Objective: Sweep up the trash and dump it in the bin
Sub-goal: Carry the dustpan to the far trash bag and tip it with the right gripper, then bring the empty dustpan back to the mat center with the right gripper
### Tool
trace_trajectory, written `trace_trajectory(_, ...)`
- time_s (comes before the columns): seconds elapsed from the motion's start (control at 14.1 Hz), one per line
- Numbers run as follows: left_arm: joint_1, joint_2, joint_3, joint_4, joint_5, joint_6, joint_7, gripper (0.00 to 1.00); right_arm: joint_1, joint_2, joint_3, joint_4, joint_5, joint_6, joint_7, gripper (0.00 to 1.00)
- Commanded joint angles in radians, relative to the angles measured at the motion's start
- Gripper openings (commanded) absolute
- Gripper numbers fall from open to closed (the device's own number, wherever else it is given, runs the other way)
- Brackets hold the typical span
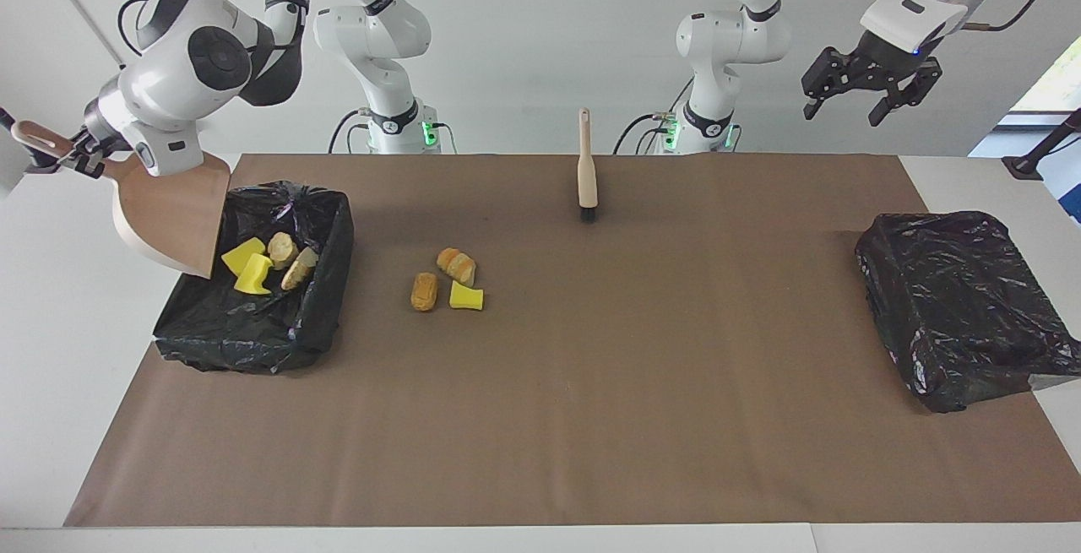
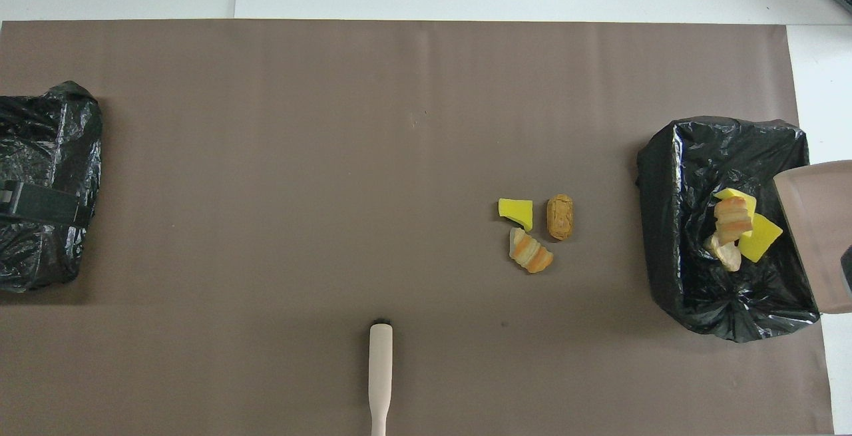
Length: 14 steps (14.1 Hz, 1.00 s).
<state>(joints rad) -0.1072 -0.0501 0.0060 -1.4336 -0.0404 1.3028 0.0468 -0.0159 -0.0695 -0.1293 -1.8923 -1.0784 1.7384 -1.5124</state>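
We see a plain white wall [image 1: 524, 46], a white tabletop [image 1: 51, 350] under brown paper [image 1: 591, 384], and a bright window [image 1: 1051, 80] at far right.
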Motion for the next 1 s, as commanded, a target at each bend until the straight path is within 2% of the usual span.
trace_trajectory(0.0,-0.006,0.015,0.008,0.03,0.017,-0.014,-0.001,1.0,-0.004,-0.038,-0.013,0.065,0.102,-0.042,0.02,0.0)
trace_trajectory(0.21,-0.009,0.012,0.005,0.025,0.027,-0.002,0.002,1.0,-0.01,-0.044,-0.01,0.142,0.306,-0.118,0.192,0.0)
trace_trajectory(0.43,-0.006,-0.002,0.005,0.015,0.023,0.018,0.004,1.0,0.031,-0.058,0.019,0.147,0.484,-0.166,0.514,0.0)
trace_trajectory(0.57,-0.008,-0.004,0.006,0.01,0.023,0.02,0.004,1.0,0.053,-0.056,0.074,0.147,0.555,-0.16,0.674,0.0)
trace_trajectory(0.78,-0.006,-0.005,0.006,0.01,0.023,0.023,0.002,1.0,0.06,-0.029,0.174,0.148,0.684,-0.151,1.023,0.0)
trace_trajectory(0.93,-0.008,-0.005,0.006,0.01,0.023,0.023,0.002,1.0,0.08,0.008,0.195,0.15,0.776,-0.14,1.243,0.0)
